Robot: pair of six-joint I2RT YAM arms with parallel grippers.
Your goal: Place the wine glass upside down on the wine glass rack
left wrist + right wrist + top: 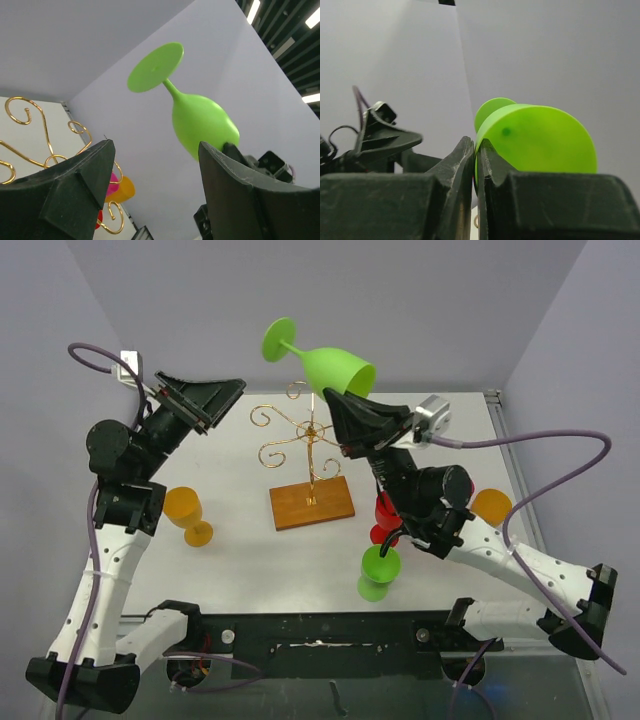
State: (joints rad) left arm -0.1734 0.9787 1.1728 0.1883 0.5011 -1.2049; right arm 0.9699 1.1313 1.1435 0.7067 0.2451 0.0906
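One thin pinch is carrying everything: my right gripper (338,400) is clamping the wine glass (335,368) by its rim above the rack (312,432), foot tipped upward, ready for hanging; my left gripper (228,405) is hovering open, left of the rack.

Wine glass (338,368) high above wine glass rack (312,504), rack standing on table (250,552)

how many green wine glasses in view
2: the held glass in the right gripper near the rack; the standing glass on the table by the right arm. More may be hidden.
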